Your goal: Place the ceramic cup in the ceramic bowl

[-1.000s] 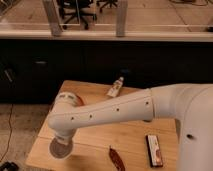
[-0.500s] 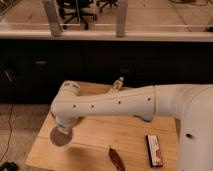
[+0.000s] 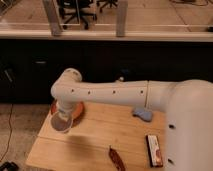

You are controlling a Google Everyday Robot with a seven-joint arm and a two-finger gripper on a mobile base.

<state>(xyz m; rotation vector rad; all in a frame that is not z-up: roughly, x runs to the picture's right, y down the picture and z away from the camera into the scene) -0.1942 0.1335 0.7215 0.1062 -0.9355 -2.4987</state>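
Note:
The ceramic cup point(image 3: 61, 125), pale and round, hangs at the end of my gripper point(image 3: 62, 118), which is shut on it and holds it above the wooden table point(image 3: 95, 135). The ceramic bowl point(image 3: 78, 111), glossy orange-red, sits at the table's back left corner. My gripper and wrist cover most of it; only its right and left rims show. The cup is over the bowl's front edge, slightly towards me. My white arm reaches in from the right across the back of the table.
A blue cloth-like object point(image 3: 143, 114) lies at the right back. A dark red-brown object point(image 3: 116, 158) lies near the front edge. A flat rectangular packet point(image 3: 154, 149) lies at the front right. A small white bottle point(image 3: 120, 79) peeks over my arm. Dark cabinets stand behind.
My gripper has carried the cup up and away from the front left of the table towards the bowl at the back left.

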